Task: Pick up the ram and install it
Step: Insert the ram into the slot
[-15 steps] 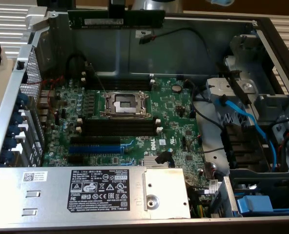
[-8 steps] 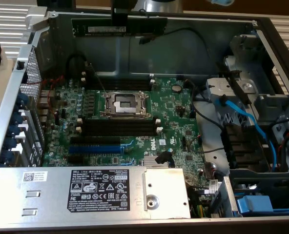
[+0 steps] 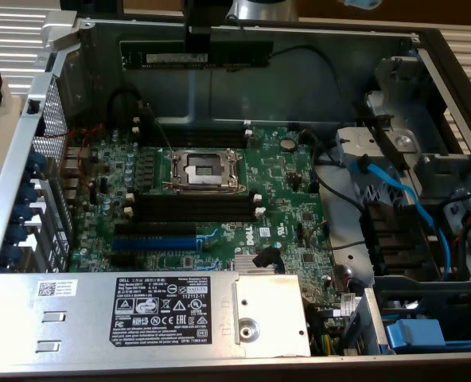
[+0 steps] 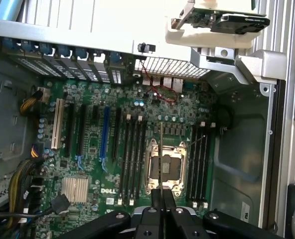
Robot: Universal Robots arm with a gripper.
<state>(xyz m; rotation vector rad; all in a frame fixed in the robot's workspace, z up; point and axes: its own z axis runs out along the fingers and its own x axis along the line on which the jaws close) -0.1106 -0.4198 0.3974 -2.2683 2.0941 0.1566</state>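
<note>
My gripper (image 3: pixel 197 46) hangs over the far wall of the open computer case, shut on the ram (image 3: pixel 239 54), a long dark stick held level and lengthwise. In the wrist view the ram (image 4: pixel 160 154) appears edge-on as a thin line running out from between the two fingertips (image 4: pixel 156 196) of the gripper (image 4: pixel 161 195), above the CPU socket (image 4: pixel 166 164). Black slots (image 3: pixel 192 208) with white end clips lie on the green motherboard (image 3: pixel 291 183) on the near side of the socket (image 3: pixel 204 167). More black slots (image 3: pixel 196 137) lie on its far side. The stick is well above the board and touches nothing.
A blue slot (image 3: pixel 154 243) lies near the black ones. A silver power supply (image 3: pixel 172 306) spans the case front. Blue cables (image 3: pixel 387 191) and a drive cage (image 3: pixel 426 159) fill the exterior view's right. A heatsink (image 3: pixel 249 265) stands near the board's front edge.
</note>
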